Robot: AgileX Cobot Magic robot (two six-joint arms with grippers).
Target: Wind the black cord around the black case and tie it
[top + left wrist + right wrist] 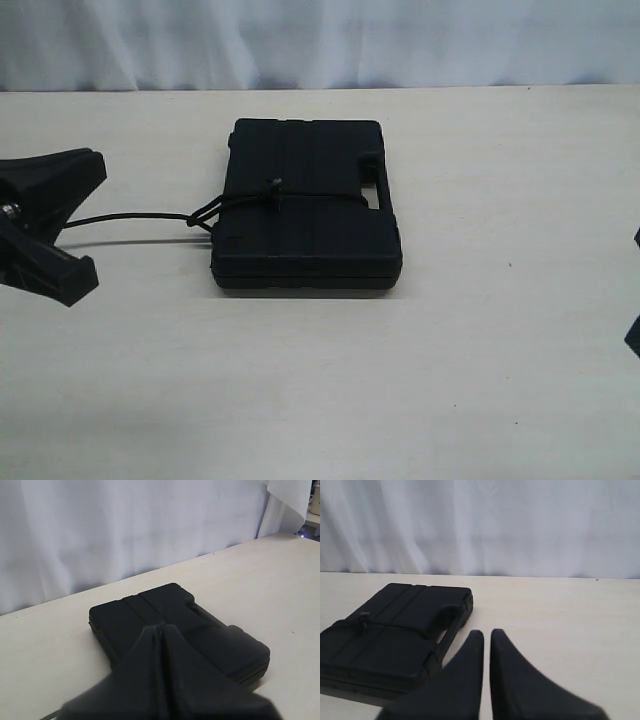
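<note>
Exterior, black case (305, 205): mid-worktop (480, 380), black cord (140, 214) wrapped 9-to-3, knotted.
Exterior, left claw (50, 225): case's 9 o'clock, nearer arm.
Left wrist, left claw: closed, seemingly pinching taut cord.
Right wrist, right claw (485, 635): closed, empty, apart from case.

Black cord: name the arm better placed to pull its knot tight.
Left. The tail of the black cord runs off the black case to the left end effector, lifted off the table, seemingly pinched there. The right end effector sits shut, away from the cord.
</note>
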